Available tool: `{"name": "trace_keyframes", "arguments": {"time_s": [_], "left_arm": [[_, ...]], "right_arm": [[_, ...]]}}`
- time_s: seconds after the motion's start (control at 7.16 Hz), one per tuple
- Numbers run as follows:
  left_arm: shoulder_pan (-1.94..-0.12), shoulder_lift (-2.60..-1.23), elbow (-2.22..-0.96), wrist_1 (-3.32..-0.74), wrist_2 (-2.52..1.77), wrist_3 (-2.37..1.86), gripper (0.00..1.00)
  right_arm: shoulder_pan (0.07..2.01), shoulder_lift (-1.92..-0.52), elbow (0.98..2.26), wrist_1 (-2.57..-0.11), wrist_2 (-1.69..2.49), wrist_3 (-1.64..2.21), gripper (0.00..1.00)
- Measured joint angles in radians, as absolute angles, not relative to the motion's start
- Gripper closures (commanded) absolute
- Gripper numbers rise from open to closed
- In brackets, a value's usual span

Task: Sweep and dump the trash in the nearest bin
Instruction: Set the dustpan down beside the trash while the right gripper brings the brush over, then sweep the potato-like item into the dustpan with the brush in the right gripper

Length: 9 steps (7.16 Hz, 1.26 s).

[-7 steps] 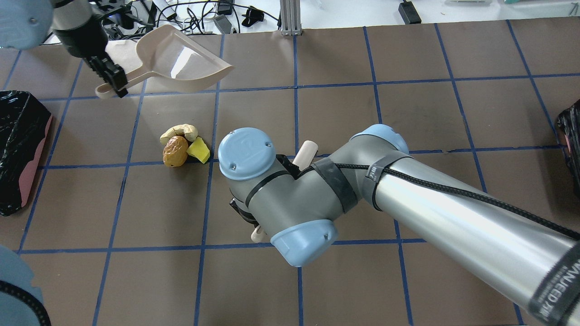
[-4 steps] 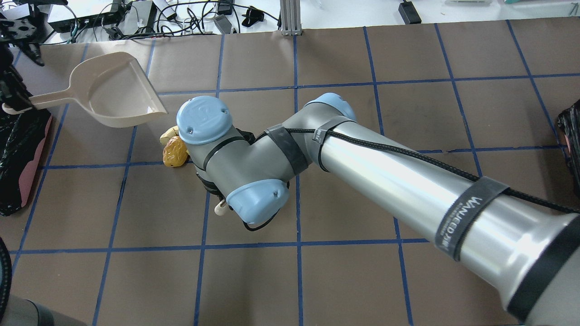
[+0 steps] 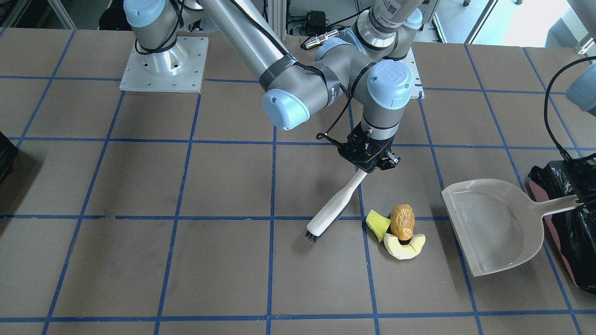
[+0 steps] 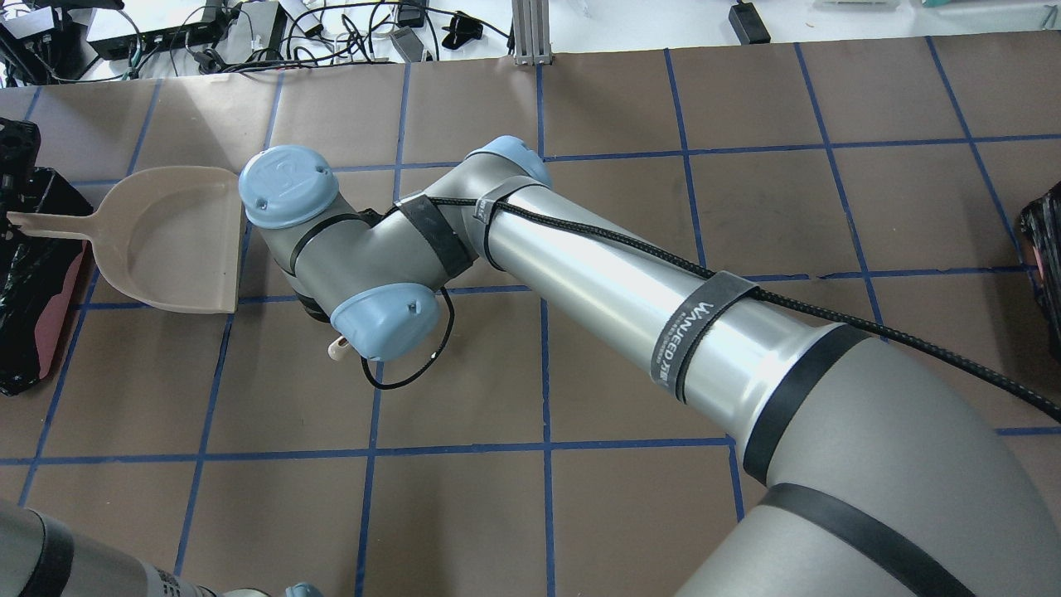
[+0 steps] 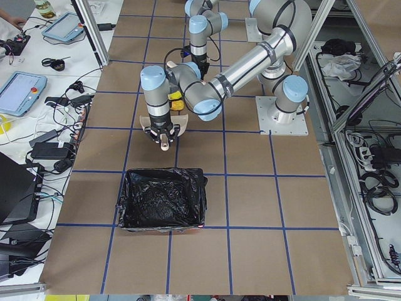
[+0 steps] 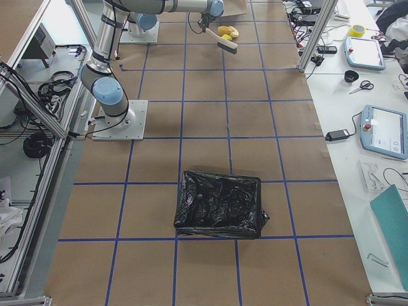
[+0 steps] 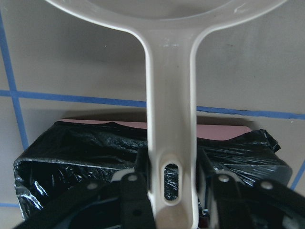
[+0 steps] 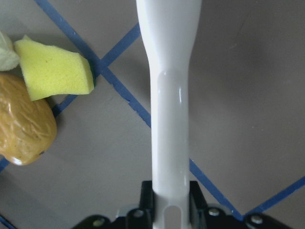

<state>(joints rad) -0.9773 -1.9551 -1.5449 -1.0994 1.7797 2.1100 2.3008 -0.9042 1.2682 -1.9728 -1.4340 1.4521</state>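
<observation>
The trash lies in one cluster on the brown mat: a yellow-green wedge [image 3: 378, 223] [image 8: 55, 71], a brown wrinkled lump [image 3: 402, 222] [image 8: 21, 126] and a pale curved rind [image 3: 405, 245]. My right gripper [image 3: 369, 162] [image 8: 170, 202] is shut on a white brush [image 3: 335, 204], whose bristles hang in the air near the wedge. The cream dustpan [image 3: 493, 228] [image 4: 166, 240] hangs in the air on the other side, mouth toward the trash. My left gripper [image 7: 174, 191] [image 3: 579, 200] is shut on its handle, above the bin [image 7: 86, 148] [image 4: 33, 274] [image 5: 163, 197]. In the overhead view my right arm hides the trash.
A second black-lined container [image 6: 220, 204] [image 4: 1044, 249] stands at the table's far right end. Blue tape lines grid the mat. Cables and boxes [image 4: 249, 33] lie beyond the back edge. My right arm [image 4: 580, 274] spans the table's middle.
My left arm carried the dustpan left and lowered it a little, still in the air beside the bin. My right arm swung the brush left to the trash and now covers the pieces in the overhead view.
</observation>
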Motion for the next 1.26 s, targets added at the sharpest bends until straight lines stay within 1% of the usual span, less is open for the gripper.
{"name": "trace_keyframes", "arguments": {"time_s": [0.42, 0.7, 0.98, 1.26], "left_arm": [[-0.984, -2.024, -1.549, -1.048, 1.769, 2.107, 1.0], [-1.019, -2.058, -1.547, -1.036, 1.768, 2.068, 1.0], [-1.059, -2.071, -1.545, -1.022, 1.773, 2.063, 1.0], [-1.074, -2.079, -1.544, -1.013, 1.777, 2.07, 1.0]], "right_arm": [[2.332, -0.87, 1.198, -1.929, -1.366, 1.6, 1.0], [2.352, -0.794, 1.092, -1.923, -1.327, 1.722, 1.0], [2.385, -0.719, 0.981, -1.851, -1.318, 1.785, 1.0], [2.407, -0.696, 0.943, -1.816, -1.313, 1.824, 1.0]]}}
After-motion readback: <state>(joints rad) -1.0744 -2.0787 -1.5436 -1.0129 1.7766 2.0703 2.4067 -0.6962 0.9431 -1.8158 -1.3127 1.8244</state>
